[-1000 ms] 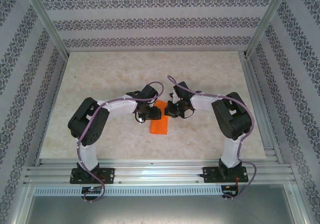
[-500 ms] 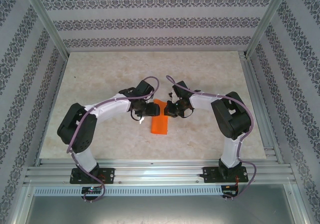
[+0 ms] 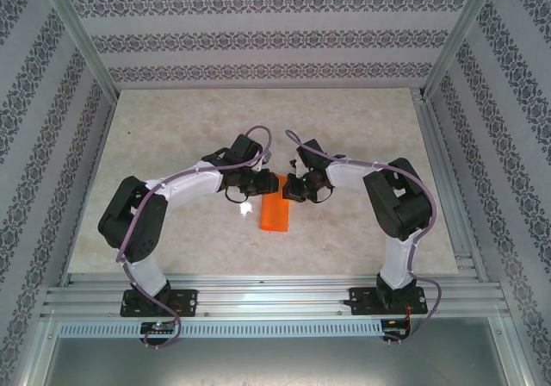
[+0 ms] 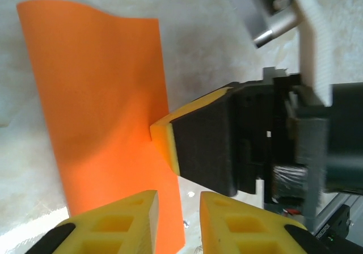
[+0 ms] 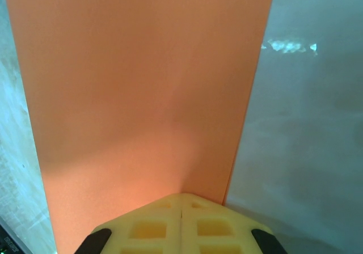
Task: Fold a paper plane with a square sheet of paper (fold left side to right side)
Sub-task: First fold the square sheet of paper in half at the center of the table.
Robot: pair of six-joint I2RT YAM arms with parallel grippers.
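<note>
While right jaws press together: paper (image 3: 275, 212) stays pinned to surface (image 3: 172, 127)
Left jaws: lifted above the paper, narrowing, gap remaining
Meaning: pressing the crease of the fold looks imminent

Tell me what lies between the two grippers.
The far end of the paper lies between the left gripper and the right gripper, seen in the top view. In the left wrist view, the right gripper's shut tip touches its edge.

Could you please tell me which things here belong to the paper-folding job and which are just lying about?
Job: paper; left pincer; right pincer.
Just there: table; rails; walls.
</note>
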